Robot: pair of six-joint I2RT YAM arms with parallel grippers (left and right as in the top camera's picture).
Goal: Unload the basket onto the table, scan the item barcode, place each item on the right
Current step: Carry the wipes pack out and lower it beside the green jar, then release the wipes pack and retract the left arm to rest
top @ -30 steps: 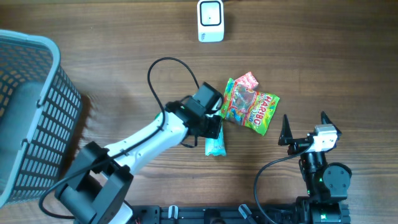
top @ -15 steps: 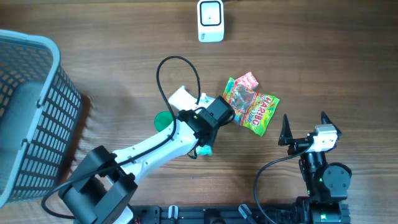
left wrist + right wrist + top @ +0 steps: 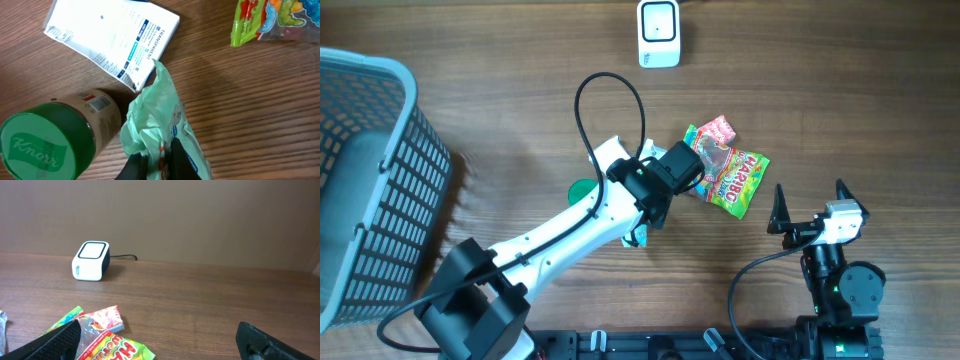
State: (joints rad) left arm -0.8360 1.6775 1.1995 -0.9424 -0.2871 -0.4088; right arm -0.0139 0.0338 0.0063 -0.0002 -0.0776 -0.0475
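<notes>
Overhead view of a wood surface [image 3: 500,90] w/ two robot arms. The left arm reaches in from 7 o'clock to the ctr. Its left tool [image 3: 158,161] is closed narrow, pinching the crumpled end of a pale green packet [image 3: 152,117], shown close-up by the wrist cam. Can't tell whether the packet is lifted off the surface or resting on it.

Around the packet in the wrist view:
- a jar [image 3: 55,142] w/ a green lid at 9 o'clock, touching or just beside it
- a white printed pouch [image 3: 112,37] at 11 o'clock
- a bright candy bag [image 3: 275,17] at 1 o'clock, apart from it

No barcode shows on the packet's visible side. The scanner [image 3: 659,33], a small white box, sits at the 12 o'clock edge of the surface, well apart from the packet. A grey basket [image 3: 370,170] stands at 9 o'clock. The right tool [image 3: 809,190] is parked at 4 o'clock, jaws wide, holding nothing.

Step, as I judge it: the item is grabbed but not yet brought to the scanner. The next move prob. calls for opening the left tool to let it go onto the surface. The packet must also be turned so its barcode faces the scanner window. Risk: a thin pinch on a limp wrapper may slip, or the wrapper may flop and hide the code.
</notes>
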